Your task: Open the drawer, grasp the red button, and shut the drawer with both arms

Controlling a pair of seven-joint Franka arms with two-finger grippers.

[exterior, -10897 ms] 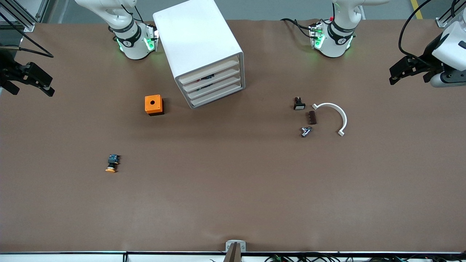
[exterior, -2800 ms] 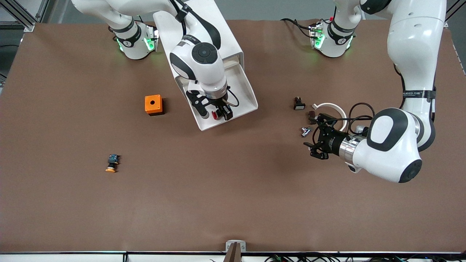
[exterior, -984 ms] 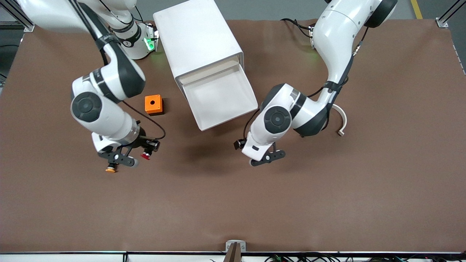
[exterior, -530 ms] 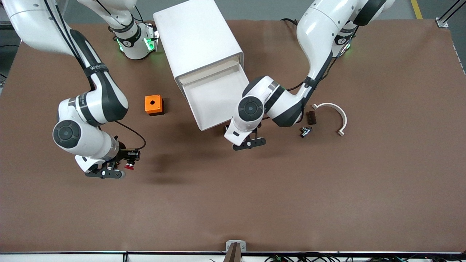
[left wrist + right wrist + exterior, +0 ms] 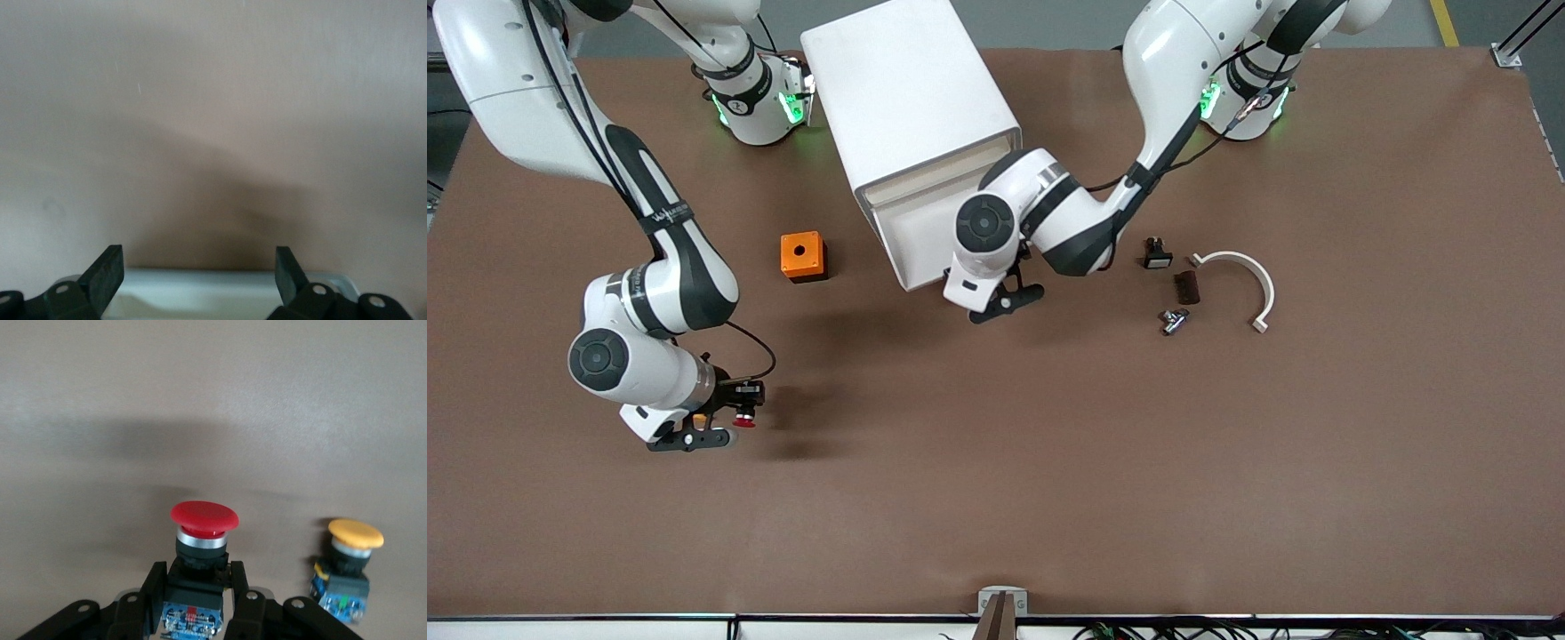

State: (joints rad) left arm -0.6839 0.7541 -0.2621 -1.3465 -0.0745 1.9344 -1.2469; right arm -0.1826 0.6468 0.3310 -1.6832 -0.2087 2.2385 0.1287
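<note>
The white cabinet (image 5: 911, 98) stands at the back of the table, its top drawer (image 5: 907, 242) sticking out a good way. My left gripper (image 5: 1003, 299) is open at the drawer's front. In the left wrist view its fingers (image 5: 107, 273) straddle the drawer's pale front edge (image 5: 200, 293). My right gripper (image 5: 710, 428) is shut on the red-capped button (image 5: 743, 418), low over the table beside the orange-capped button (image 5: 699, 418). The right wrist view shows the red button (image 5: 203, 517) upright in my right gripper (image 5: 197, 577), and the orange-capped one (image 5: 353, 537) on the table.
An orange box (image 5: 803, 256) sits beside the cabinet. Toward the left arm's end lie a black white-faced switch (image 5: 1158, 254), a brown piece (image 5: 1186, 286), a small metal part (image 5: 1174, 320) and a white curved piece (image 5: 1249, 280).
The left gripper has moved toward the cabinet and the drawer has slid part of the way in. The right gripper has carried the red button over to the orange-capped one.
</note>
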